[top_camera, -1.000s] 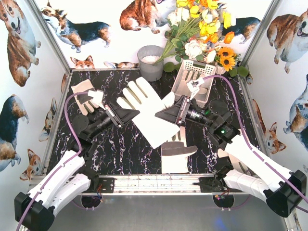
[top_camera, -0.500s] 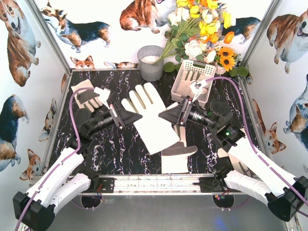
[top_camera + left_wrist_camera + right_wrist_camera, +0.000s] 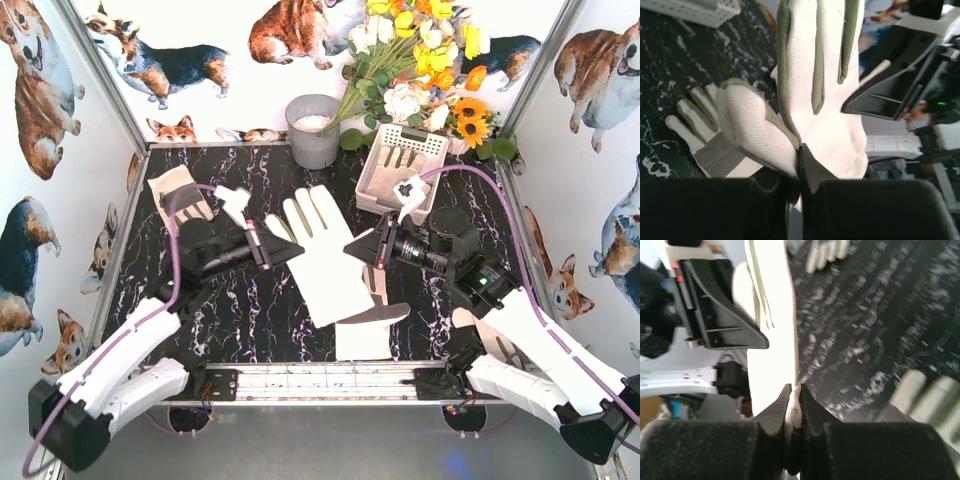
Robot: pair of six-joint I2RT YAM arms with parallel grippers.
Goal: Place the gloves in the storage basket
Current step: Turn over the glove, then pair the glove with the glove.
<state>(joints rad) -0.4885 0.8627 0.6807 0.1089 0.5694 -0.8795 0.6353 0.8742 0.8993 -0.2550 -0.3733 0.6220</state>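
A cream-white fabric work glove (image 3: 320,265) hangs over the middle of the black marbled table (image 3: 250,320). The left gripper (image 3: 800,150) is clamped tight on its little-finger side and the right gripper (image 3: 792,392) is pinched closed on the opposite edge. It is not yet in the white slotted plastic storage basket (image 3: 372,172) at the far right corner. Two grey-panelled gloves lie outside the basket, one in the far left corner (image 3: 178,192) and one at the near edge (image 3: 362,335), so I judge most of the task undone.

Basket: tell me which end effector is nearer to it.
Right. The right end effector is just in front of the basket, pinching one side of the glove; the left end effector holds its other side, farther left.
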